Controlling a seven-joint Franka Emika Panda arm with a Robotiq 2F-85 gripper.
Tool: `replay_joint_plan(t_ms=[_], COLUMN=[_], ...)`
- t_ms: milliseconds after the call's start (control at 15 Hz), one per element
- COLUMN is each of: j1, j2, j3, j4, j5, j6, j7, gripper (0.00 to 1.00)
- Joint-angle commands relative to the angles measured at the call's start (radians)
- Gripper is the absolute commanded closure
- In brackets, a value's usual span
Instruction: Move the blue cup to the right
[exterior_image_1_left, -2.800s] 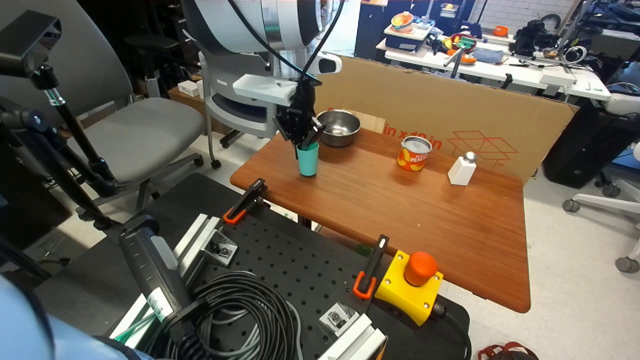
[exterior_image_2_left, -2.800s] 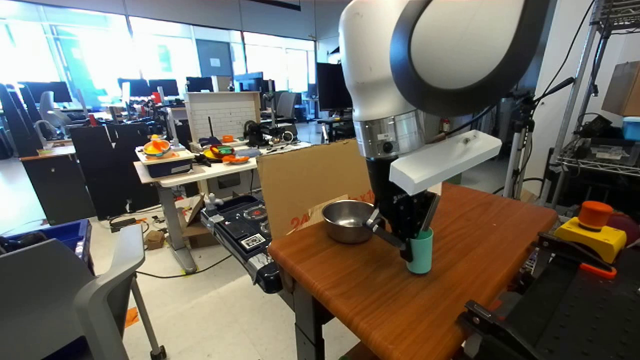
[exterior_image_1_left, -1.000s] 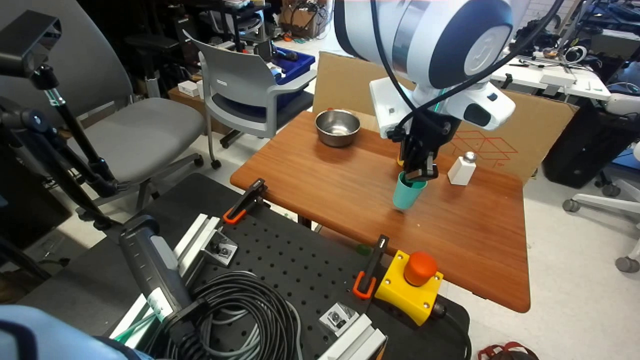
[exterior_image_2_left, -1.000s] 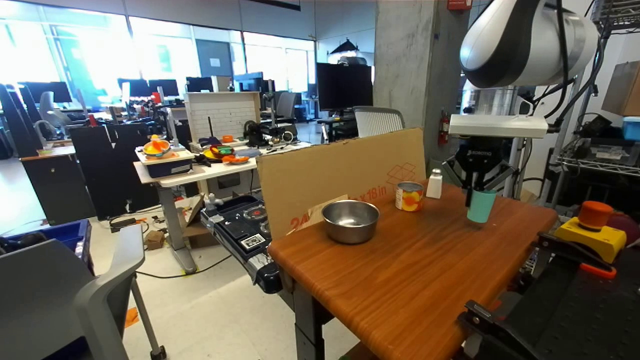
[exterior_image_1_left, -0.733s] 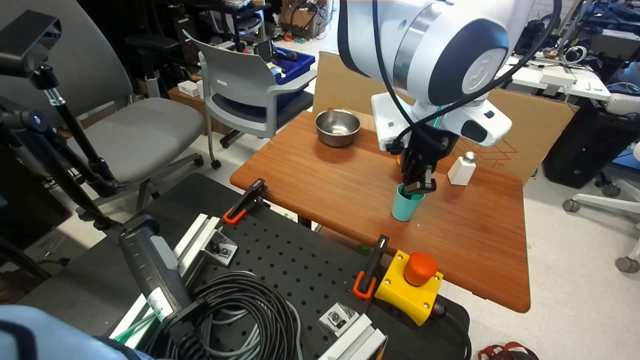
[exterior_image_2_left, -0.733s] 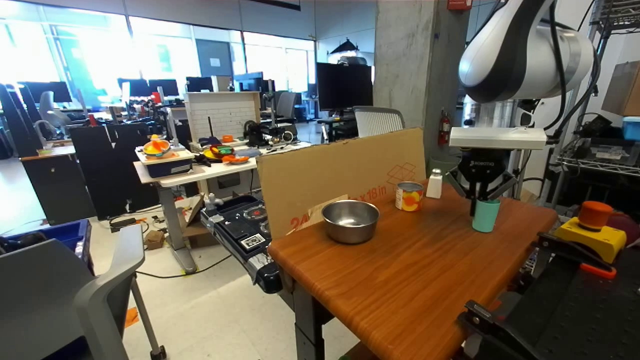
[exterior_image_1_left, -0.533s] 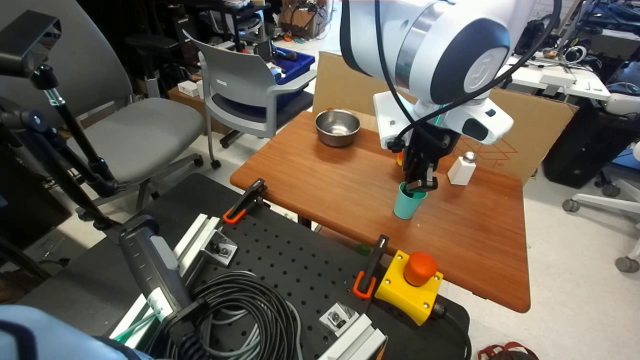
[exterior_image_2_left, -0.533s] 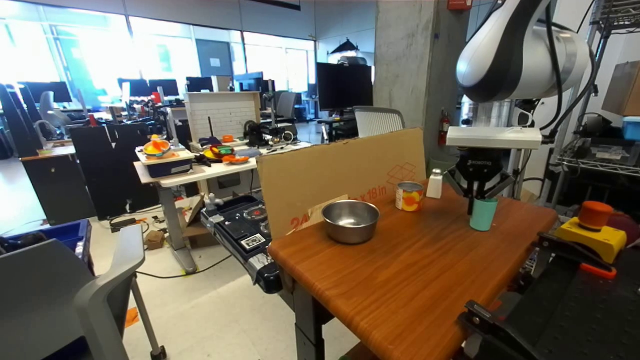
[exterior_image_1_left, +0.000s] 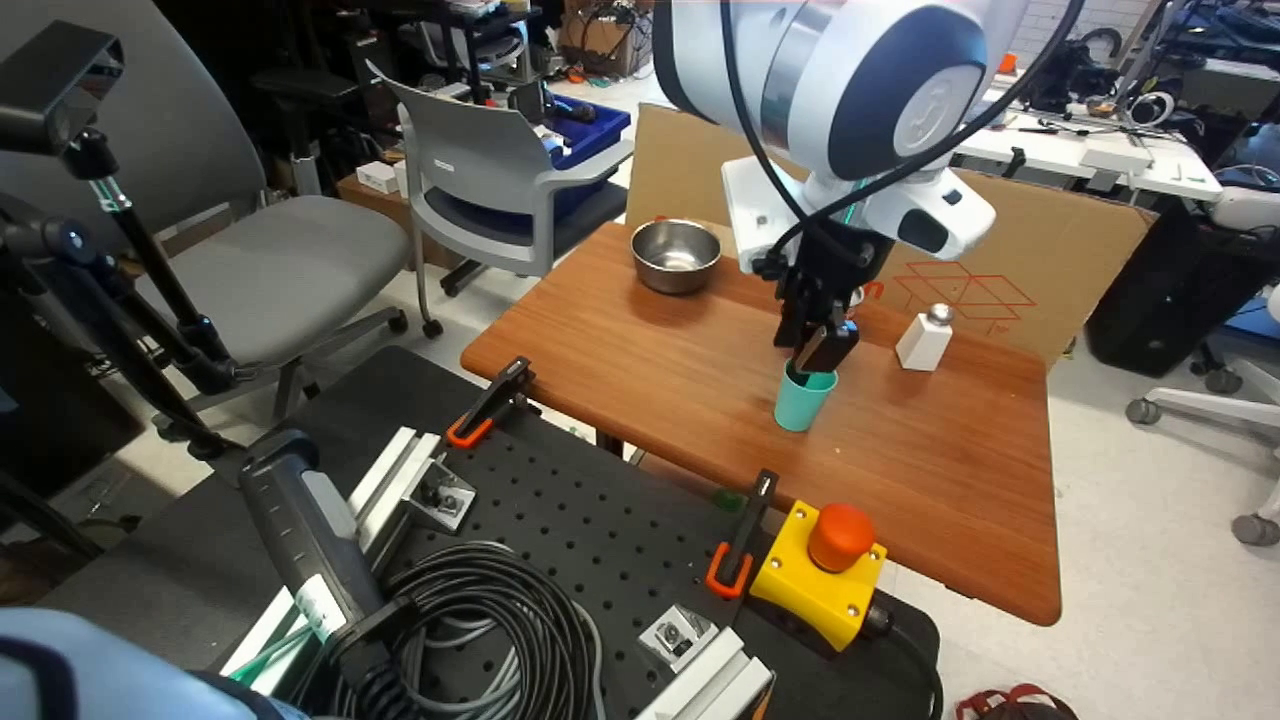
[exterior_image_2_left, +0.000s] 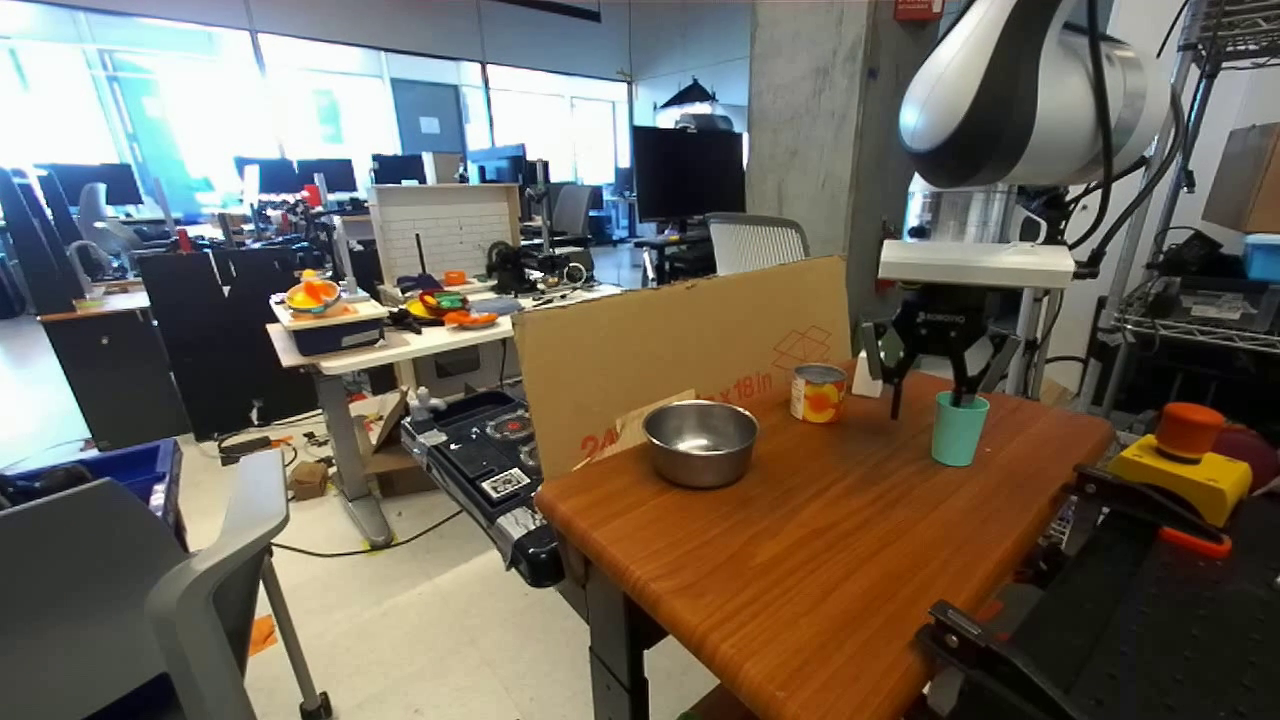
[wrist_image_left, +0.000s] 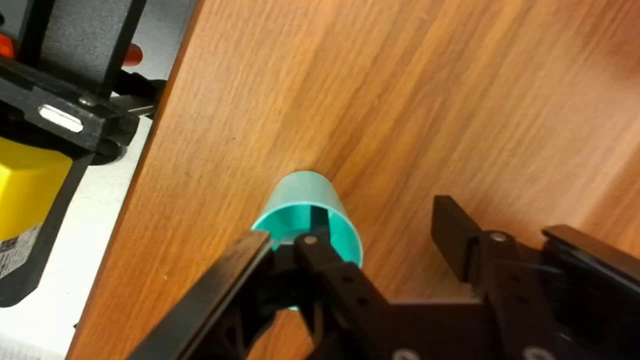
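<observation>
The blue cup (exterior_image_1_left: 802, 408), a small teal tumbler, stands upright on the wooden table beyond the middle, well away from the bowl, as both exterior views show. My gripper (exterior_image_2_left: 928, 405) is directly over it with its jaws spread. In the wrist view one finger (wrist_image_left: 320, 220) reaches down inside the cup (wrist_image_left: 304, 189), while the opposite finger (wrist_image_left: 450, 232) hangs outside it, with bare wood between that finger and the cup wall. The cup's near rim is partly hidden by the gripper. Whether the inner finger touches the wall, I cannot tell.
A metal bowl (exterior_image_1_left: 676, 256) stands near the table's back. The orange-labelled can (exterior_image_2_left: 818, 393) and white shaker (exterior_image_1_left: 925, 340) are behind the gripper. Cardboard (exterior_image_2_left: 680, 350) walls the far edge. Clamps (exterior_image_1_left: 742, 535) and a yellow stop button box (exterior_image_1_left: 820, 570) line the front.
Gripped by its wall, the cup travelled from beside the bowl across the table and came down. Since half a second ago the jaws have opened and the outer finger has swung away from it.
</observation>
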Motion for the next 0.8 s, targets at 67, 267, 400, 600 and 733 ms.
replay_joint_plan(t_ms=[67, 267, 400, 600, 733], j1=[0.008, 0.036, 0.063, 0.070, 0.083], j2=[-0.250, -0.352, -0.374, -0.373, -0.369], j3=[0.072, 0.112, 0.141, 0.152, 0.162], j4=[-0.101, -0.085, -0.059, -0.054, -0.054], j5=[0.066, 0.060, 0.036, 0.031, 0.029], j6=[-0.105, -0.306, -0.411, -0.421, -0.426], j7=[-0.119, -0.169, -0.192, -0.162, -0.163], gripper=[0.04, 0.00, 0.00, 0.00, 0.00])
